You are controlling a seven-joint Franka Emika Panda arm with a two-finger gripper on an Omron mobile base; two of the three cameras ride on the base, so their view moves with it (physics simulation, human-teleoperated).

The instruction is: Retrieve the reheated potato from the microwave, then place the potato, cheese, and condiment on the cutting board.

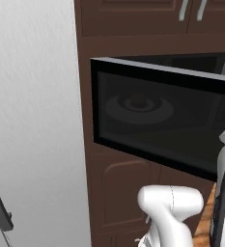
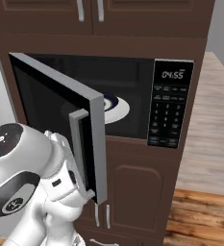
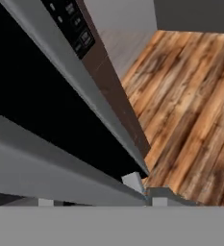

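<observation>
While the black-fronted, dark-glass microwave (image 2: 132, 101) door (image 2: 60, 115) hangs half-open, jaw state unclear; reaching inside now risks clipping its grey edge.

Round white turntable (image 2: 114, 108) inside the open microwave (image 2: 173, 103).

Microwave (image 2: 173, 103): built into dark wood cabinetry, black front, door (image 2: 60, 103) swung partly open leftward, round turntable (image 2: 114, 108) visible inside.
</observation>
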